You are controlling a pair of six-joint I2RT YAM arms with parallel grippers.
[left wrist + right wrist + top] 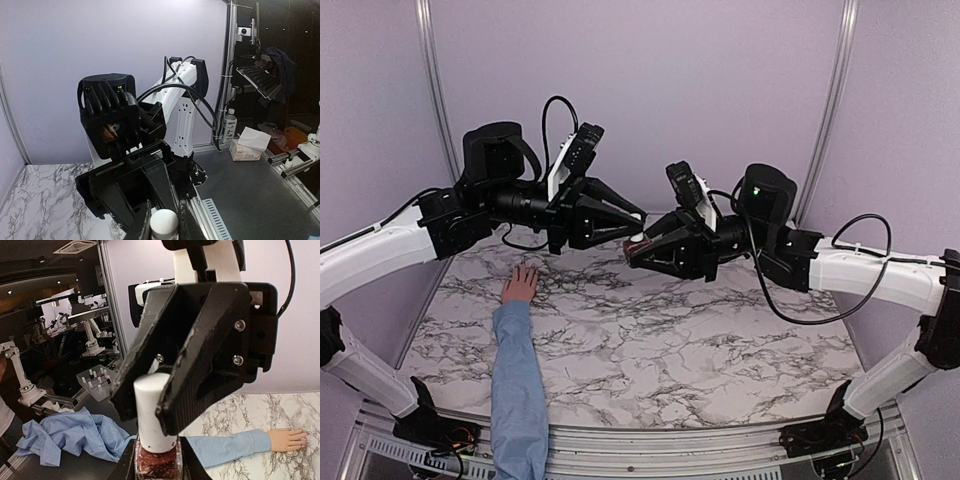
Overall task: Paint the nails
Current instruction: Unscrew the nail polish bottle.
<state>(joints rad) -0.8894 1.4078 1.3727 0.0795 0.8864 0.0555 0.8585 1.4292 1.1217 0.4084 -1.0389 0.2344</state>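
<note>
A light-skinned hand [521,285] in a light blue sleeve [517,380] lies flat on the marble table [670,340] at the left. Its nails are too small to make out. In the right wrist view the hand [287,439] shows at lower right. Above the table's far middle, my right gripper [650,252] is shut on a small dark red bottle [157,460]. My left gripper [164,226] faces it, and its fingers [172,410] are closing on the bottle's white cap [151,410]. The cap [164,222] sits between them.
Both arms meet nose to nose over the back of the table. Beyond the table lie a crumpled blue cloth [65,437], a tray of small bottles [97,380] and a tissue box [247,147]. Purple walls close off the back and sides.
</note>
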